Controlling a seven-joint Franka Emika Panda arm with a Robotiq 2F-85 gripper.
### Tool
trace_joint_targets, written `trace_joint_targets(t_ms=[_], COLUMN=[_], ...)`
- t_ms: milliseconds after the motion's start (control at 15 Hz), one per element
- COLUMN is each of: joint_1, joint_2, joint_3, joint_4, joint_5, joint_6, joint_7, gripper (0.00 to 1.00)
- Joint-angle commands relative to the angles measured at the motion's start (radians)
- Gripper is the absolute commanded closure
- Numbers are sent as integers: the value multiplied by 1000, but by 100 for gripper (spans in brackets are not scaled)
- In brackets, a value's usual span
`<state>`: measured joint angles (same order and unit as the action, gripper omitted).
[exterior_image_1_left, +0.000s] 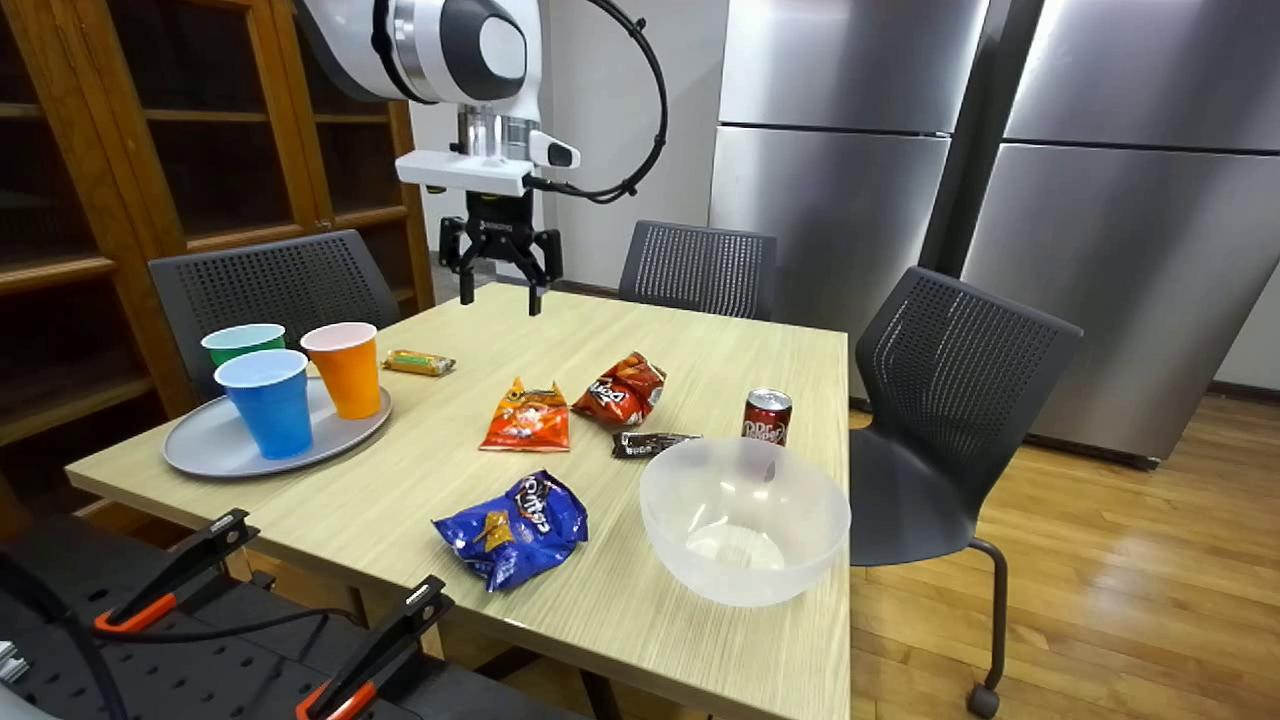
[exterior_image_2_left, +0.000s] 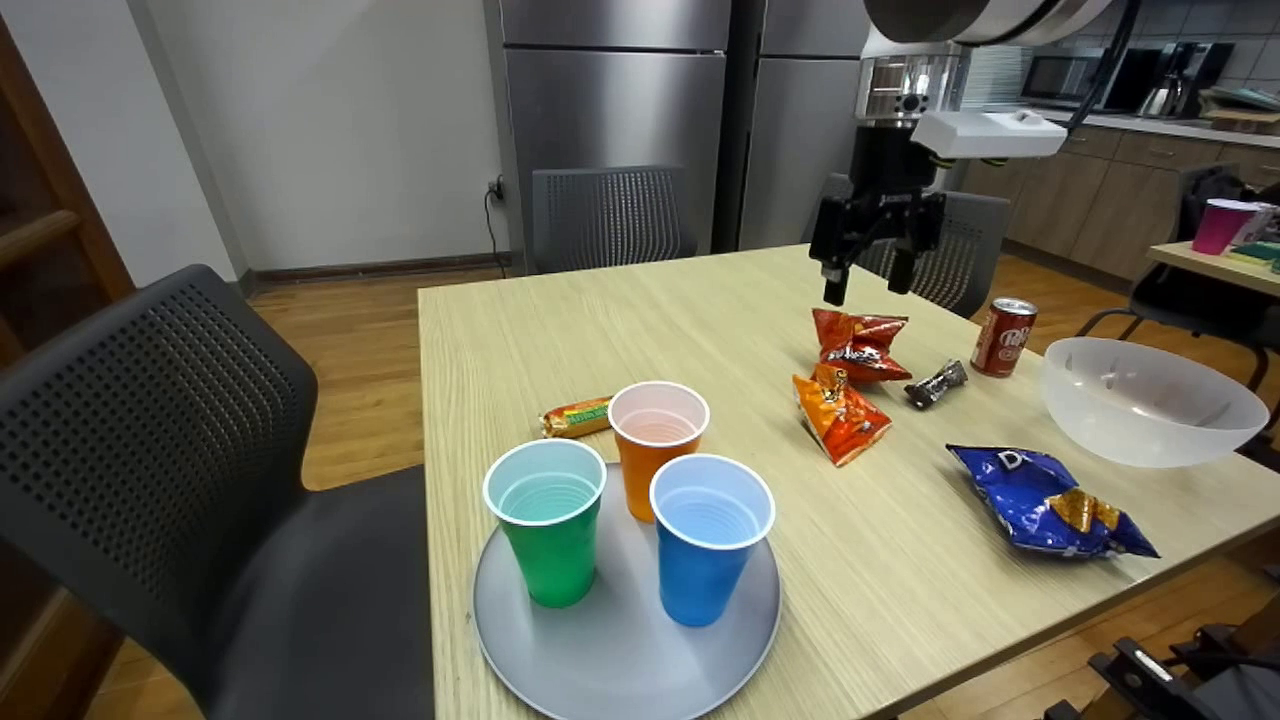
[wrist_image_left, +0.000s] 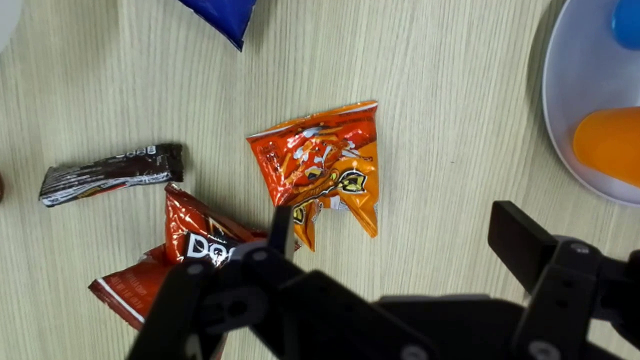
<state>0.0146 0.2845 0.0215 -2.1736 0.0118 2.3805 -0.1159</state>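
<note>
My gripper (exterior_image_1_left: 501, 297) hangs above the table with its fingers spread wide and nothing between them, as the wrist view also shows. Below it in the wrist view lies an orange-red snack bag (wrist_image_left: 325, 155), flat on the wood. The left finger (wrist_image_left: 281, 225) overlaps the edge of a red Doritos bag (wrist_image_left: 132, 285) in that picture and partly hides it. Beside the red bag lies a dark wrapped candy bar (wrist_image_left: 112, 172). A blue Doritos bag (exterior_image_1_left: 515, 530) rests near the table edge. None of these touches the gripper.
A frosted bowl (exterior_image_1_left: 665, 510) and a Dr Pepper can (exterior_image_1_left: 767, 418) stand at one side. A grey plate (exterior_image_2_left: 640, 680) carries green (exterior_image_2_left: 555, 560), orange (exterior_image_2_left: 640, 470) and blue (exterior_image_2_left: 695, 580) cups; a yellow-wrapped bar (exterior_image_1_left: 418, 363) lies near it. Chairs (exterior_image_1_left: 930, 420) surround the table.
</note>
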Motion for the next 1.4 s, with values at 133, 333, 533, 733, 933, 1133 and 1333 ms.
trace_joint_targets(t_ms=[133, 333, 533, 733, 933, 1133, 1333], joint_1=[-21, -38, -53, -62, -62, -60, -58], joint_2=[71, 104, 142, 179, 213, 247, 281], joint_3=[-14, -15, -13, -12, -16, -17, -20], joint_4=[33, 41, 53, 71, 85, 100, 116], joint_5=[55, 100, 153, 199, 217, 226, 231], joint_6=[88, 111, 130, 149, 158, 167, 177], joint_7=[69, 88, 110, 136, 169, 204, 243], gripper=[0, 0, 0, 0, 0, 0, 0])
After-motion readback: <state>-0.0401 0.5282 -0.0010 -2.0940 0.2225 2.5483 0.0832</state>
